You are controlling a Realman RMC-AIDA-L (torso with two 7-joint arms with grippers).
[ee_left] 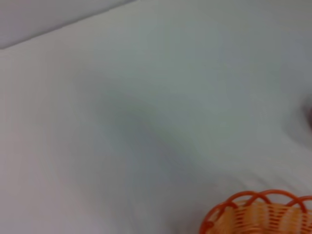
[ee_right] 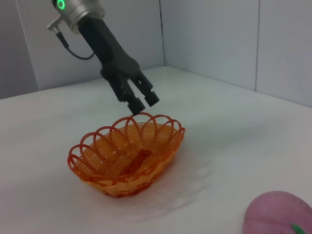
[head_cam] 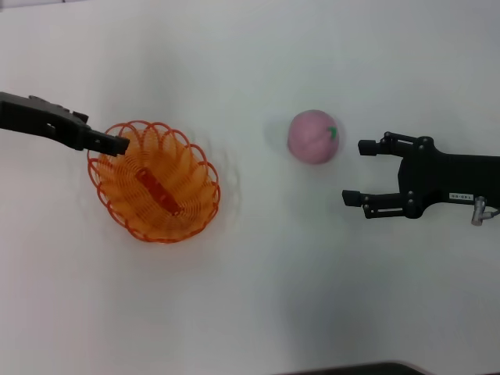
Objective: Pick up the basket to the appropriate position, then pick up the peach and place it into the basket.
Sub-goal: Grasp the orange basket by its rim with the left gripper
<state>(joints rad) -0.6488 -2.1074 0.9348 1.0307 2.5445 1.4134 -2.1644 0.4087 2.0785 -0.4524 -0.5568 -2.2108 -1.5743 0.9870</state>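
The orange wire basket (head_cam: 209, 187) stands on the white table at the left; it also shows in the left wrist view (ee_left: 258, 214) and the right wrist view (ee_right: 97, 168). My left gripper (head_cam: 119, 144) hovers at the basket's far-left rim. In the right wrist view my left gripper (ee_right: 144, 102) is just above the rim, fingers wide apart and holding nothing. The pink peach (head_cam: 312, 137) with a green leaf mark lies right of the basket; it also shows in the right wrist view (ee_right: 278, 214). My right gripper (head_cam: 355, 170) is open and empty, just right of the peach.
A small dark orange piece (head_cam: 160, 191) lies inside the basket. The white table (head_cam: 258, 297) stretches all around. Grey walls (ee_right: 209, 39) stand behind the table's far edge.
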